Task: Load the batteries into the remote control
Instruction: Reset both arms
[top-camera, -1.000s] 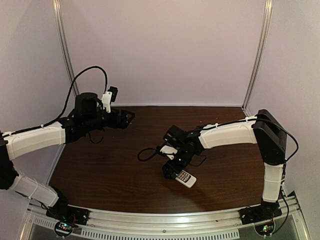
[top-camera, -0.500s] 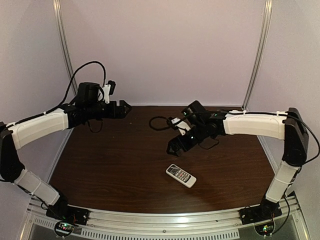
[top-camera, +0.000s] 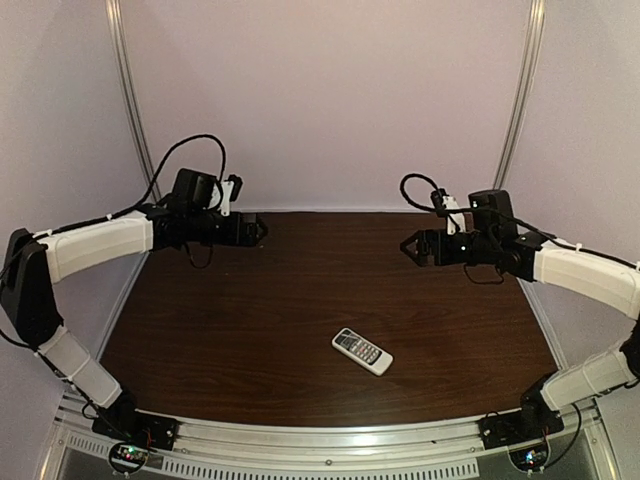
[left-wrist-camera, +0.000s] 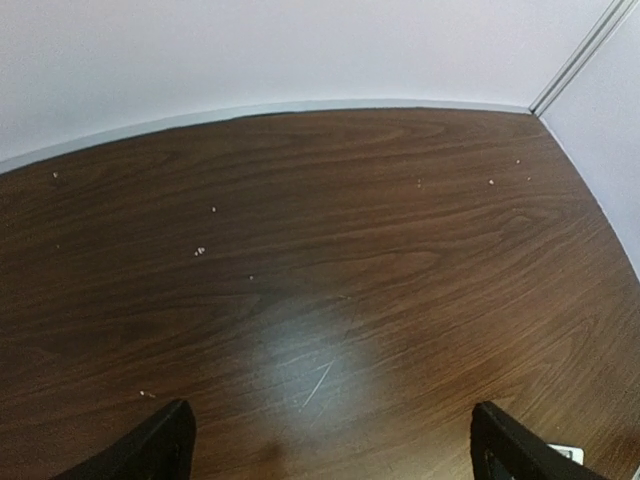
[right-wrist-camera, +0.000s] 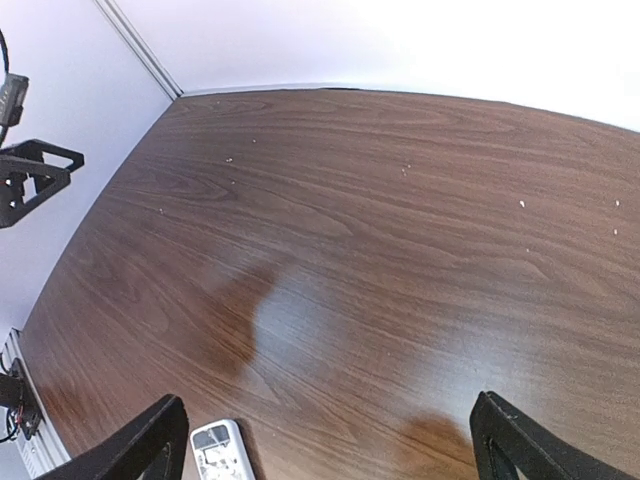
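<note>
While agape and empty, left gripper (top-camera: 260, 232) and right gripper (top-camera: 408, 246) over dark wood-grain table (top-camera: 240, 320), pale walls (top-camera: 330, 100) around.

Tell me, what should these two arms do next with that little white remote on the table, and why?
Probably just park both arms. The small flat white remote control with dark buttons lies face up on the dark wooden table, alone; no loose batteries show anywhere. The left gripper and right gripper hang open and empty, raised clear of it, so nothing seems left to pick up.
</note>
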